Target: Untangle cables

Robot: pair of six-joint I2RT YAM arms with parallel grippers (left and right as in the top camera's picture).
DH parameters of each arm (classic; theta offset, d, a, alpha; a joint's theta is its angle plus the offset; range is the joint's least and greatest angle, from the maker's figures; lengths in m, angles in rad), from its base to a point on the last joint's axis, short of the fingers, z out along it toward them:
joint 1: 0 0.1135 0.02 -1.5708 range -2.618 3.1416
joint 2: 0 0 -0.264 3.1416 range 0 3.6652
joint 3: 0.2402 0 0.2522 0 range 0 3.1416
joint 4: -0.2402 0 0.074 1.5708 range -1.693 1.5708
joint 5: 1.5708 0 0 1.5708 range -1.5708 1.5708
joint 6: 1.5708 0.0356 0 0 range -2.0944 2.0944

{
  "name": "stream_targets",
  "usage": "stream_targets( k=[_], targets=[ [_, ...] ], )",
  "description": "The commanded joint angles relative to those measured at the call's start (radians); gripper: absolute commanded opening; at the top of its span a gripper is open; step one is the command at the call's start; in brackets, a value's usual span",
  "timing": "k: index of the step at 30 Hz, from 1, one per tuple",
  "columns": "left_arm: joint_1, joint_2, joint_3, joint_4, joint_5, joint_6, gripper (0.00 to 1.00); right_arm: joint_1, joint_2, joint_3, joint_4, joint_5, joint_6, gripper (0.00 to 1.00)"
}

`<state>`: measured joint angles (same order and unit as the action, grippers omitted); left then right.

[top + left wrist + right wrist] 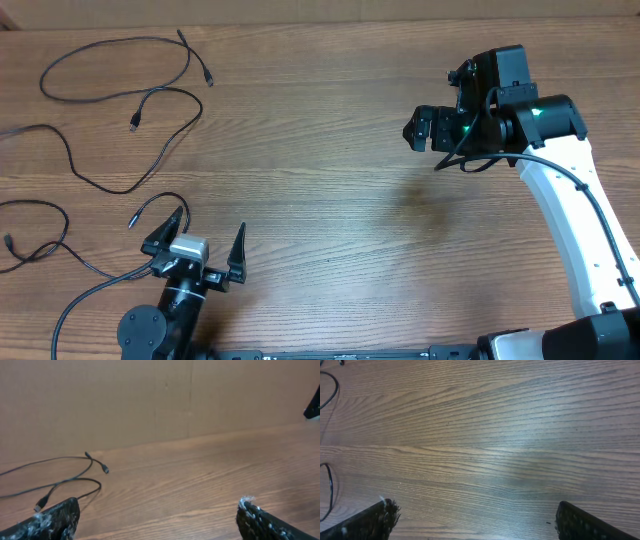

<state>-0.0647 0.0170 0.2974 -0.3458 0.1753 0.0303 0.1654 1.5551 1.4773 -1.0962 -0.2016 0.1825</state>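
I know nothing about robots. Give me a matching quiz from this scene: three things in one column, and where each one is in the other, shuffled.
Things:
1. left gripper
2. right gripper
3. cables

Places:
A. loose strands on the left of the table
B. open, over bare wood on the right
C. open, at the near edge beside a strand

Pairs: 1-C, 2-B, 3-A
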Motion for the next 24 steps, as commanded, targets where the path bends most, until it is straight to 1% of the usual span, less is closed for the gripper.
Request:
stream_targets(
  k=[1,10,12,15,18,19,22,24],
  targets=[
    [0.008,-0.014,-0.03,0.045,-0.003,0.045,1.0,0.001,-0.021,0.015,0.003,0.007,-0.004,1.0],
    [0.021,-0.014,-0.158,0.256,-0.03,0.036,0.99,0.001,-0.021,0.015,0.003,0.007,-0.004,1.0],
    [0.021,-0.014,-0.188,0.311,-0.048,0.006,1.0,0.001,-0.021,0.015,0.003,0.007,-0.004,1.0],
    [0.021,-0.014,-0.238,0.384,-0.106,-0.082,1.0,0.001,-0.021,0.015,0.003,0.007,-0.004,1.0],
    [0.021,-0.014,-0.262,0.408,-0.128,-0.104,0.99,0.001,-0.021,0.015,0.003,0.007,-0.004,1.0],
    [0.021,-0.014,-0.272,0.409,-0.154,-0.128,1.0,0.001,-0.021,0.015,0.003,0.007,-0.004,1.0],
    [0.021,-0.014,-0.293,0.405,-0.183,-0.187,0.99,0.001,-0.021,0.015,0.003,0.007,-0.004,1.0],
    [0.021,-0.014,-0.293,0.382,-0.183,-0.192,0.99,0.001,-0.021,0.015,0.003,0.007,-0.004,1.0]
  ],
)
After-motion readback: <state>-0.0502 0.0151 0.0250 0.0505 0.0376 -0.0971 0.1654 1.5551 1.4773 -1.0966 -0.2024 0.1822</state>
